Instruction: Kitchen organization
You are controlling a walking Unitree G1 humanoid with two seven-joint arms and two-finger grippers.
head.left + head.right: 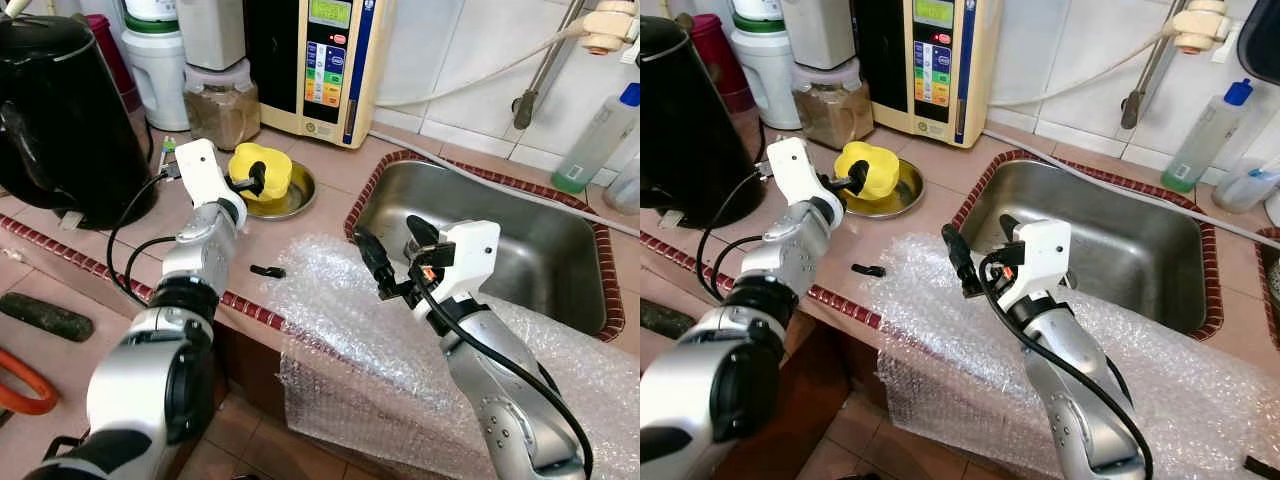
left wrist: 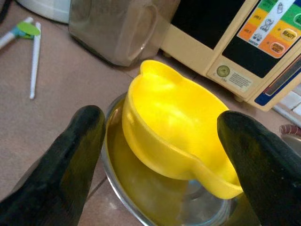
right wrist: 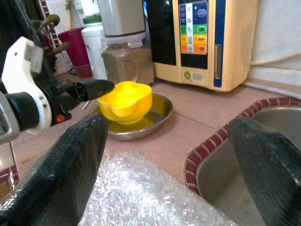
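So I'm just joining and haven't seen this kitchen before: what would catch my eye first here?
The yellow bowl, sitting in a shallow steel dish on the counter, stands out most; the left gripper has its open fingers on either side of it. Next, the bubble wrap draped over the counter's front edge beside the steel sink, with the right gripper open above it.

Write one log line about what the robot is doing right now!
left tool: open, straddling yellow plastic bowl in round steel dish | right tool: open, above bubble wrap sheet beside steel sink
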